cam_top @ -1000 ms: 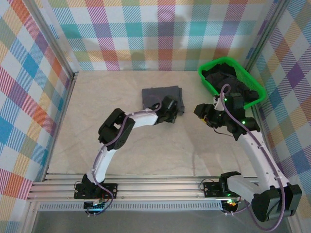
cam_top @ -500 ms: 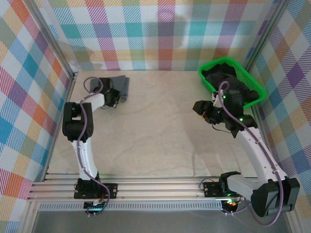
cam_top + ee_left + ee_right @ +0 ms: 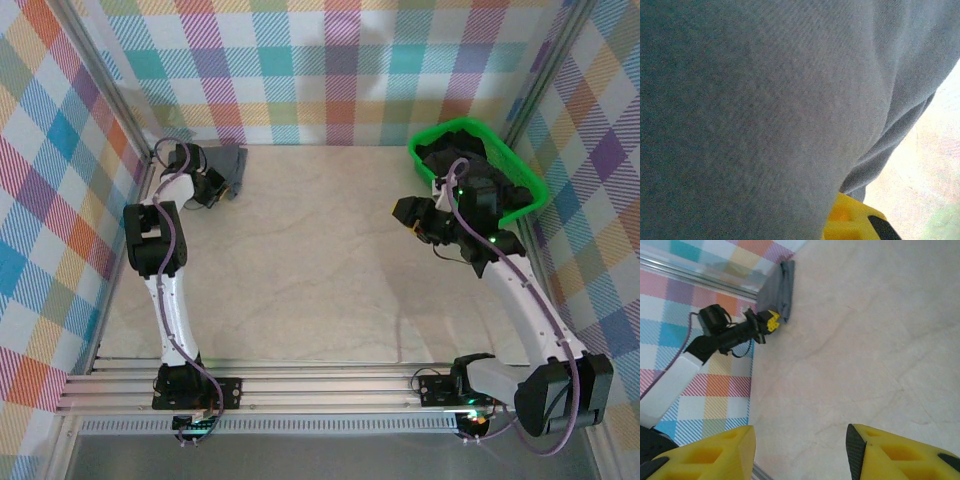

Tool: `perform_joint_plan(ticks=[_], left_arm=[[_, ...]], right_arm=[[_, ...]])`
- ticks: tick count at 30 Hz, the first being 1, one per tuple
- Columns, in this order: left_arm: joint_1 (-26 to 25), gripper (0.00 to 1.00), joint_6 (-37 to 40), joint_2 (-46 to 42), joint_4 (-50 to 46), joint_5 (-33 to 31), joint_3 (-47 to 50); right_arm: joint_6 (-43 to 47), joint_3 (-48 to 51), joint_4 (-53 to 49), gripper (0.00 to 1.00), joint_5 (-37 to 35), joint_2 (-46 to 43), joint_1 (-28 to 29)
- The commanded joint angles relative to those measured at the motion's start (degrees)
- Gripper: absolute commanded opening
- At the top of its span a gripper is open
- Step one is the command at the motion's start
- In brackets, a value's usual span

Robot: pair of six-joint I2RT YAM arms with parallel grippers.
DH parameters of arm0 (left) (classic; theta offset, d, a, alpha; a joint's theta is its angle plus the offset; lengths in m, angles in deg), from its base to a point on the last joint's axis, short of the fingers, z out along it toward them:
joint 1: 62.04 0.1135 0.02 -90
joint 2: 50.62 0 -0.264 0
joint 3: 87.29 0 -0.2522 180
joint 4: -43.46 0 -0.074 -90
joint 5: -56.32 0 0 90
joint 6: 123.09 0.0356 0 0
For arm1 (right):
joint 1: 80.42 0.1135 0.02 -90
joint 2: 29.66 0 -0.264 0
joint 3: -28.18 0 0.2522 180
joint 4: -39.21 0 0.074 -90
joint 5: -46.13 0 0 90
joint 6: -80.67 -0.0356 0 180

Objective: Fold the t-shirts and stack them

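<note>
At the far left corner of the bench [image 3: 320, 290], the left claw [image 3: 218, 182] pinches the folded blue-grey t-shirt [image 3: 233, 163]. Released carelessly, its folds may spring open against the wall [image 3: 200, 100]. The right claw [image 3: 800, 450] hovers spread near the green basket [image 3: 422, 172] of dark t-shirts [image 3: 470, 160].

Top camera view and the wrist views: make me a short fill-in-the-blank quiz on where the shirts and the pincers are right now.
1. The left pincer is shut on the folded blue-grey t-shirt, at the far ___ corner of the table.
2. The right pincer is ___, with nothing between its fingers.
3. The dark t-shirts lie piled in the basket, whose colour is ___.

Missing words: left; open; green.
</note>
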Motion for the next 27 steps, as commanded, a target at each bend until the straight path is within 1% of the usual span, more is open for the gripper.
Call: perform_joint_plan(ticks=[1, 2, 3, 4, 5, 6, 7, 8, 9, 12, 14, 16, 18, 19, 21, 22, 23, 24, 25, 27], left_arm=[[0.8, 0.0, 3.04, -1.14, -3.14, -1.73, -0.77], [0.72, 0.02, 2.95, -2.36, -3.24, -2.3, -0.09], [0.55, 0.13, 2.77, -3.68, -3.34, -2.78, 0.57], [0.21, 0.34, 2.56, -5.53, -3.74, -3.63, 1.39], [-0.37, 0.72, 2.47, -7.79, -4.41, -4.89, 2.31], [-1.05, 1.0, 2.33, -10.38, -4.56, -5.72, 3.6], [-1.62, 1.0, 1.66, -12.76, -4.2, -5.98, 5.11], [-2.24, 1.0, 0.46, -16.0, -3.56, -6.43, 7.39], [-3.03, 1.0, -1.19, -19.64, -2.26, -6.91, 10.42], [-6.14, 1.0, -4.09, -30.13, 0.64, -8.1, 18.55], [-8.85, 1.0, -4.07, -36.69, 0.24, -10.99, 22.82], [-11.68, 1.0, -3.3, -42.1, -2.7, -14.28, 25.55], [-14.6, 1.0, -0.2, -46.49, -7.65, -15.36, 26.63], [-16.35, 1.0, 0.53, -48.62, -10.42, -18.06, 27.01], [-20.81, 1.0, 3.06, -54.85, -14.46, -25.64, 29.67], [-23.79, 1.0, 3.24, -58.01, -15.96, -32.49, 31.53], [-26.95, 1.0, 3.11, -61.94, -16.95, -41.05, 34.45], [-29.2, 1.0, 2.46, -65.58, -16.74, -47.2, 37.7], [-30.64, 1.0, 3.53, -70.21, -14.65, -51.29, 42.24], [-30.95, 1.0, 7.12, -78.03, -10.87, -53.22, 50.08]], right_arm=[[0.99, 1.06, 6.57, 0.52, 2.39, -1.99, -0.15], [1.31, 0.84, 6.37, 0.53, 2.56, -1.92, -0.15], [1.72, 0.51, 6.05, 0.53, 2.71, -1.85, -0.11], [2.3, 0.0, 5.47, 0.54, 2.96, -1.67, -0.16], [2.74, -0.7, 4.82, 0.56, 3.0, -1.5, -0.15], [3.18, -1.56, 4.13, 0.6, 3.17, -1.26, -0.14], [3.51, -2.44, 3.61, 0.72, 3.35, -0.96, -0.2], [3.78, -3.69, 2.5, 0.9, 3.25, -0.46, -0.11], [3.91, -5.45, 0.38, 1.0, 2.42, 0.22, -0.19], [3.57, -9.33, -1.75, 1.0, 1.07, 1.6, -0.24], [3.39, -10.98, -2.29, 1.0, 0.11, 1.94, -0.24], [4.07, -11.81, -3.14, 1.0, -1.79, 1.57, -0.24], [5.93, -12.09, -5.84, 1.0, -5.96, 1.07, -0.24], [6.73, -12.4, -7.65, 1.0, -8.29, 1.09, -0.24], [9.01, -13.87, -14.75, 1.0, -17.03, 1.78, -0.24], [9.51, -13.65, -16.68, 1.0, -21.56, 1.8, -0.23], [9.91, -12.3, -17.31, 1.0, -26.63, 1.29, -0.24], [10.35, -10.2, -16.5, 1.0, -29.92, 0.4, -0.24], [12.97, -6.41, -12.44, 1.0, -32.22, -1.38, -0.23], [17.28, 2.83, -2.31, 1.0, -37.4, -5.42, 0.01]])
